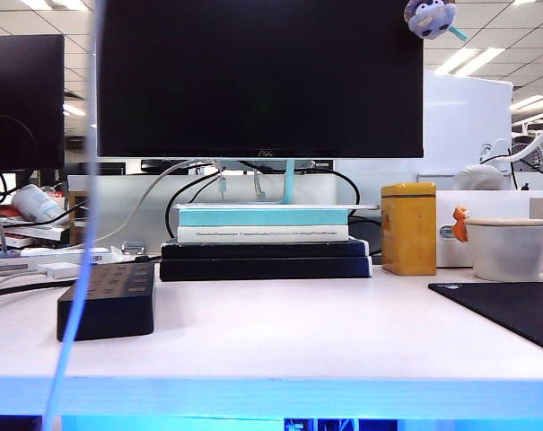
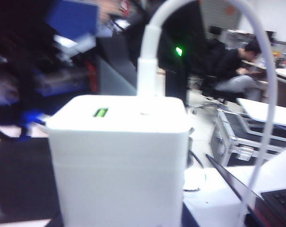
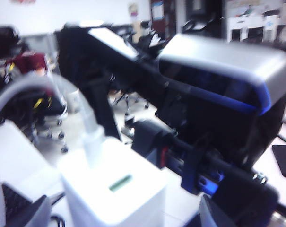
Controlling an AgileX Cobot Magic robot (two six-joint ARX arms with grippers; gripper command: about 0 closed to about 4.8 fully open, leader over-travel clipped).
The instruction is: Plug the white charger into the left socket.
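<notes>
While exterior catches power strip [image 1: 107, 301], right wrist catches right gripper [image 3: 124, 215] spread astride white charger [image 3: 115, 187]; left gripper [image 3: 199, 182] hold unclear.

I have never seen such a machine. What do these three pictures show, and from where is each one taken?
This is a robot with two arms, each ending in a two-finger end effector. One picture looks at the desk from the front: a power strip, books, a monitor, a tin and a cup. The other two come from cameras on the wrists. The left end effector, fingers hidden, seems to hold the charger in the air. The right end effector stands open on both sides of it, apparently not touching.
</notes>
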